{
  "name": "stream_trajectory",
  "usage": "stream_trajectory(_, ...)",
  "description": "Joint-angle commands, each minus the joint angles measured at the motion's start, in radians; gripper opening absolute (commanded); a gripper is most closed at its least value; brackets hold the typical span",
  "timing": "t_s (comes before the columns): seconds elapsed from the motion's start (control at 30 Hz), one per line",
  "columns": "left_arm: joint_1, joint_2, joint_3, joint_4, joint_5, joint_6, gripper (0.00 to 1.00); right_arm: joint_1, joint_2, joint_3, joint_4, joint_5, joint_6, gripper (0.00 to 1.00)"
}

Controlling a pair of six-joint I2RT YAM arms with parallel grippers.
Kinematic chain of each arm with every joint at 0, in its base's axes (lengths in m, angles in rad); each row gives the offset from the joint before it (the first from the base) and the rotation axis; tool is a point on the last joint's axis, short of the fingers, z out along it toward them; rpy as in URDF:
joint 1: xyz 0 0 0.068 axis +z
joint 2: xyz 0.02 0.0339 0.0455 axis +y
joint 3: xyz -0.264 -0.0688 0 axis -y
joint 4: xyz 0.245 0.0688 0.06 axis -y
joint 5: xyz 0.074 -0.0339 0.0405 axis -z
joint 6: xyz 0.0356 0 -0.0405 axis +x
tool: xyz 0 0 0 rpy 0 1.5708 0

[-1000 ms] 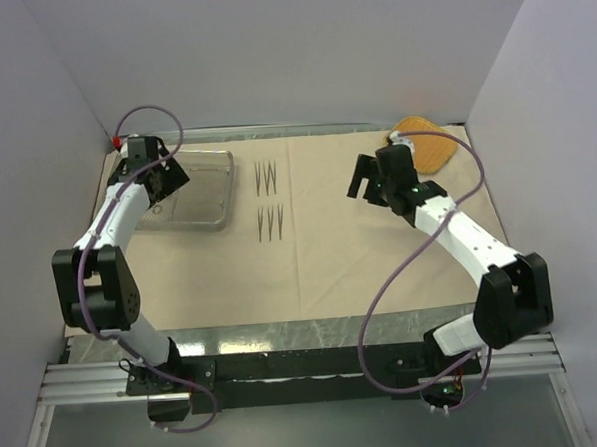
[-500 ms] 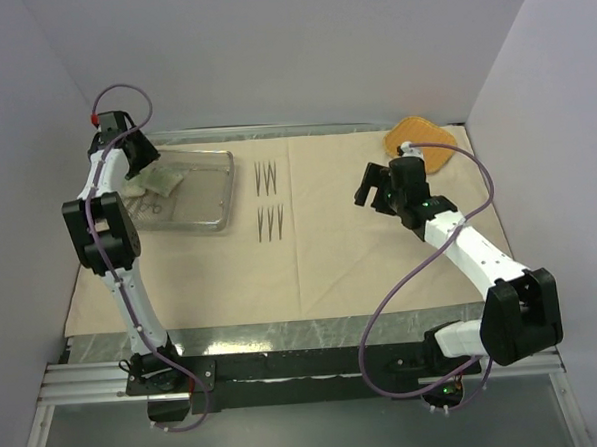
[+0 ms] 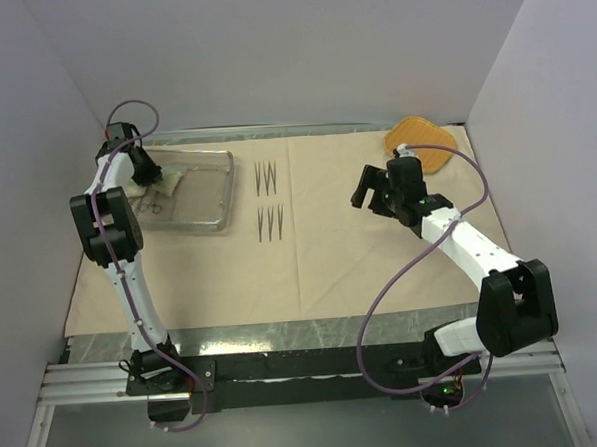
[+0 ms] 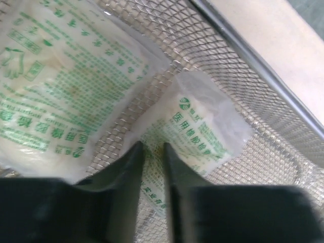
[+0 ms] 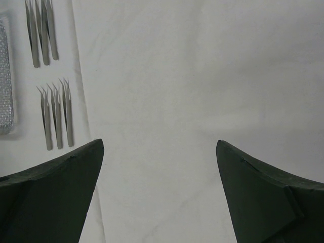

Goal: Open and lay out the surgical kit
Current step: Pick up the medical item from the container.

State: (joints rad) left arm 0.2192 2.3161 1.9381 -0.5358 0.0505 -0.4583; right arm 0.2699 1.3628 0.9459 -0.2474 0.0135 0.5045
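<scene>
Lowered since half a second ago, the left gripper (image 3: 148,177) is now set down inside the wire-mesh tray (image 3: 228,192), while the right arm is hardly shifted. The beige wrapping cloth (image 3: 361,260) is spread flat over the table, and the tray is carried on its far left part. An orange woven pad (image 3: 426,137) is seen at the far right corner, in the top view only.

The two green-white packets are shown clearly by the left wrist view alone: the larger packet (image 4: 61,86) and the smaller packet (image 4: 202,126) lie on the mesh, with a strip of it between them. The left gripper's fingers (image 4: 134,167) are drawn almost together over the smaller packet's near edge. Whether that edge is pinched cannot be told.

Two groups of thin tweezers (image 3: 266,177) are laid on the cloth just right of the tray. In the right wrist view three tweezers are counted in each group. The right gripper (image 5: 159,144) is held spread wide above bare cloth, near the tweezers and gripping nothing.
</scene>
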Motion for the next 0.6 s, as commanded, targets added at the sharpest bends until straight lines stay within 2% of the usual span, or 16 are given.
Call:
stream_trajectory(0.0, -0.004, -0.09, -0.025, 0.023, 0.063, -0.003, 0.15, -0.008, 0.004, 0.065, 0.028, -0.01, 0.002, 1.0)
stream_trajectory(0.07, -0.006, -0.122, -0.053, 0.04, 0.071, -0.019, 0.06, -0.006, 0.013, 0.083, 0.028, -0.039, 0.003, 1.0)
stream_trajectory(0.13, -0.011, -0.173, -0.071, 0.045, 0.089, -0.034, 0.01, -0.001, 0.021, 0.097, 0.031, -0.055, 0.006, 1.0)
stream_trajectory(0.27, -0.026, -0.291, -0.184, 0.085, 0.115, -0.134, 0.01, 0.014, 0.028, 0.143, 0.062, -0.087, 0.017, 1.0)
stream_trajectory(0.33, -0.041, -0.389, -0.256, 0.152, 0.129, -0.215, 0.01, 0.017, 0.036, 0.159, 0.085, -0.141, 0.049, 1.0)
stream_trajectory(0.43, -0.066, -0.524, -0.443, 0.241, 0.132, -0.322, 0.01, 0.031, 0.077, 0.186, 0.181, -0.24, 0.124, 1.0)
stream_trajectory(0.57, -0.104, -0.652, -0.562, 0.315, 0.173, -0.456, 0.01, 0.086, 0.157, 0.266, 0.273, -0.358, 0.216, 1.0)
